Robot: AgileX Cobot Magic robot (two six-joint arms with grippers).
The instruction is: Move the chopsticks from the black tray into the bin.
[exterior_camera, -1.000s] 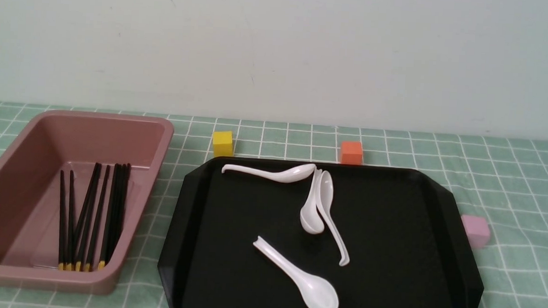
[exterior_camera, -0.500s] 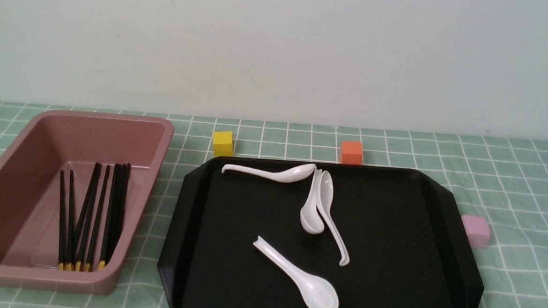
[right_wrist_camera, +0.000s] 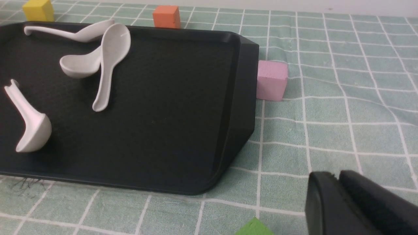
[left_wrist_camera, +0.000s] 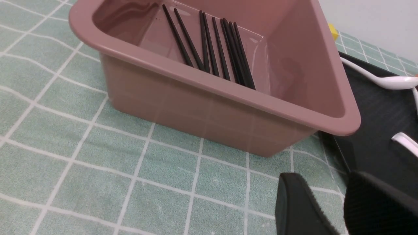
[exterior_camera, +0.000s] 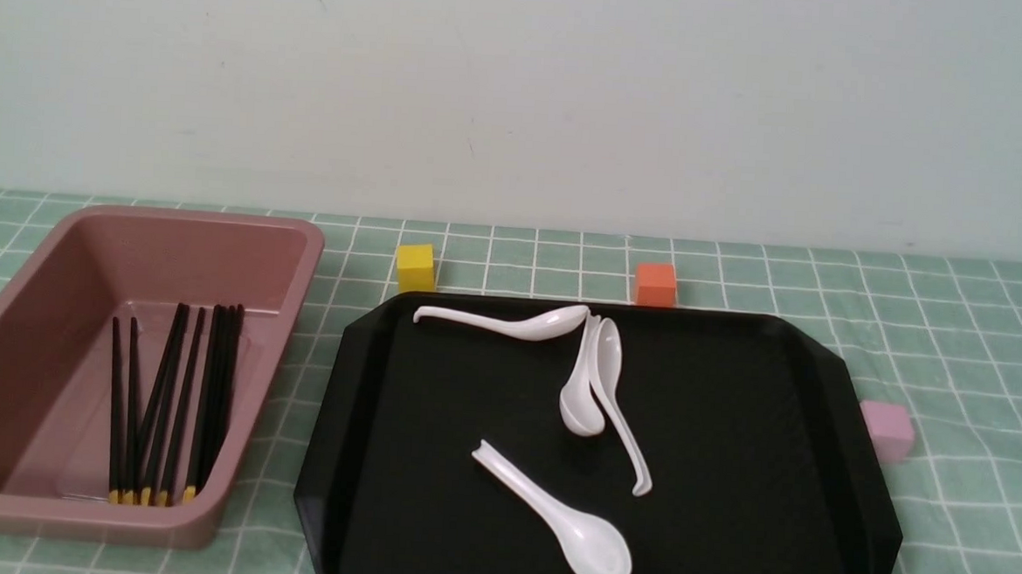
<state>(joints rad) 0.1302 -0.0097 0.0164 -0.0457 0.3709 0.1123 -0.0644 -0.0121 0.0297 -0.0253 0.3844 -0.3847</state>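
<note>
Several black chopsticks [exterior_camera: 168,400] with yellow bands lie side by side on the floor of the pink bin [exterior_camera: 208,227], at the left. The left wrist view shows those chopsticks [left_wrist_camera: 212,49] from over the bin's rim [left_wrist_camera: 212,86]. The black tray [exterior_camera: 729,473] holds only white spoons; no chopsticks show on it. Neither gripper appears in the front view. My left gripper [left_wrist_camera: 326,182] hangs open over the cloth beside the bin's near corner, empty. My right gripper [right_wrist_camera: 336,176] is shut and empty, over the cloth beside the tray [right_wrist_camera: 169,107].
Several white spoons [exterior_camera: 589,545] lie on the tray. A yellow cube [exterior_camera: 416,267] and an orange cube [exterior_camera: 655,284] stand behind it, and a pink cube [exterior_camera: 886,431] touches its right side. A green block [right_wrist_camera: 254,228] lies near my right gripper.
</note>
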